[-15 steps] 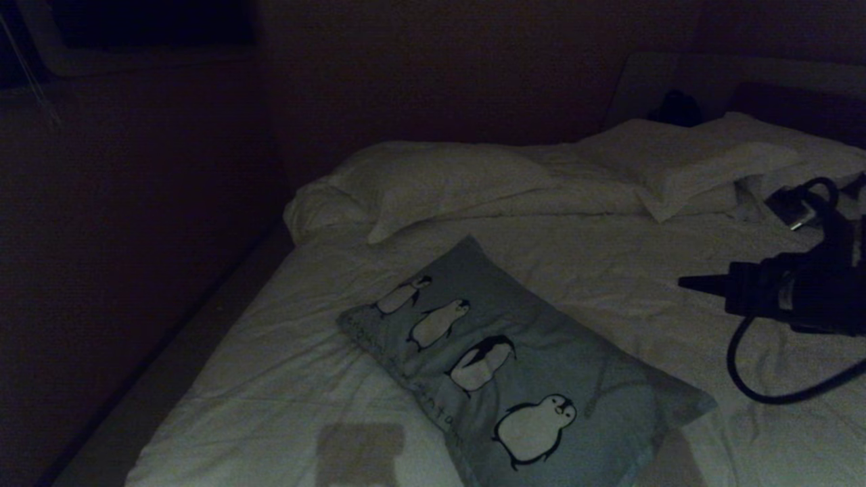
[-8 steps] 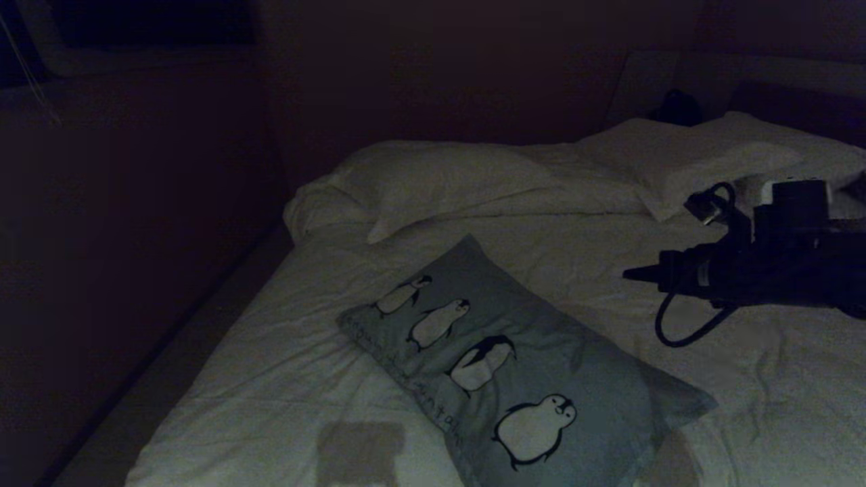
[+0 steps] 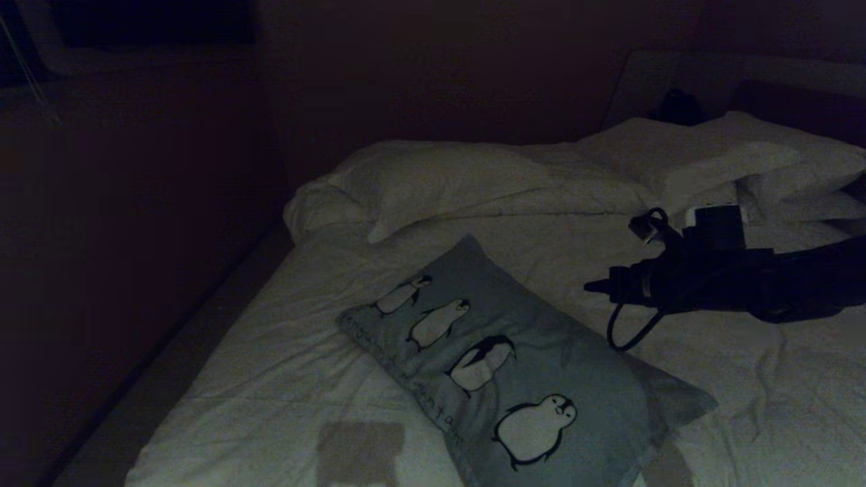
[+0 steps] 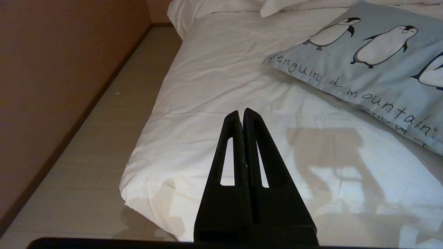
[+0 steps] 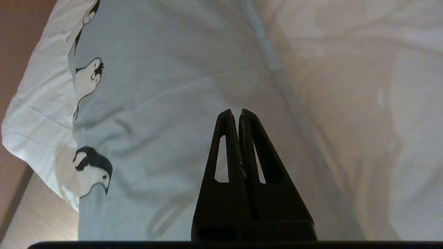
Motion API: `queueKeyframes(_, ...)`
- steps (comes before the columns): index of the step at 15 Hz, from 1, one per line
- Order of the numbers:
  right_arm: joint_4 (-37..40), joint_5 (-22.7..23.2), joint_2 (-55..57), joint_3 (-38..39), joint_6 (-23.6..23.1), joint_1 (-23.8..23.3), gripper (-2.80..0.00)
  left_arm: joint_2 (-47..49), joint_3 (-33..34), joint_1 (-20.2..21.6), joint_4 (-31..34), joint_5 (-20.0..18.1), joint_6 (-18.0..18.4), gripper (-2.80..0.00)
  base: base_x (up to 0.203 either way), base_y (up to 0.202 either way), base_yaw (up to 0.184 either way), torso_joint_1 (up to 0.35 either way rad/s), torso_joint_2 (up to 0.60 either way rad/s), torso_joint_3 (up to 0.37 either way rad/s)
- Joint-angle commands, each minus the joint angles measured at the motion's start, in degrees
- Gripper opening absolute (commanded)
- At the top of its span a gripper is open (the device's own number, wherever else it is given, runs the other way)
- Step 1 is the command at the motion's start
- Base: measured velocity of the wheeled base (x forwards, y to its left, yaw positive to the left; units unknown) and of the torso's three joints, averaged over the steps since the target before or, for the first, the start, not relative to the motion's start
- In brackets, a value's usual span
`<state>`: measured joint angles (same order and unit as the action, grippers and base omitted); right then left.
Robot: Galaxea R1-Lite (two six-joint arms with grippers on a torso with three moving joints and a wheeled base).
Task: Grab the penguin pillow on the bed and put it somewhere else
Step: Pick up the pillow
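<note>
Penguin pillow: soft grey-blue rectangle, creased, lying askew on bed near its left edge. Wrinkled white duvet; plain white pillows bunched further up the bed. Right tool: black tapered fingers pressed together, empty, above pillow's far edge. Left tool: pressed together, empty, over bed corner. Script lettering legible only in left wrist view. Brown wall, pale floor.

penguin pillow flat on bed | right pincer above
</note>
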<state>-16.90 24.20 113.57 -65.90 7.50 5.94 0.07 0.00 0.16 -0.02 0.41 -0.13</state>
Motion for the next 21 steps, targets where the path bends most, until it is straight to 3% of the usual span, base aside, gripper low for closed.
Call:
queueKeyframes(1, -2.08, -0.01, 2.92, -0.44, -0.03, 1.00, -2.80, 0.01, 0.00, 0.02, 0.02, 0.02, -0.04, -2.80, 0.000, 0.000, 0.000, 0.000, 0.00, 0.000)
queueKeyframes(2, -2.70, 0.10, 4.13, -0.88, -0.12, 1.17, 0.00, 0.01, 0.00, 0.02, -0.06, 0.02, -0.04, -2.80, 0.000, 0.000, 0.000, 0.000, 0.00, 0.000)
queueKeyframes(10, -4.00, 0.84, 10.07, 0.39, -3.93, 3.27, 0.00, 0.01, 0.00, 0.02, 0.02, 0.02, -0.04, -2.80, 0.000, 0.000, 0.000, 0.000, 0.00, 0.000)
queueKeyframes(14, -3.53, 4.21, 11.32, 1.24, -4.03, 5.11, 0.00, 0.01, 0.00, 0.02, 0.02, 0.02, -0.04, -2.80, 0.000, 0.000, 0.000, 0.000, 0.00, 0.000)
queueKeyframes(21, -3.49, 4.27, 14.84, 2.27, -4.16, 9.81, 0.00, 0.01, 0.00, 0.02, 0.02, 0.02, 0.00, -2.80, 0.000, 0.000, 0.000, 0.000, 0.00, 0.000)
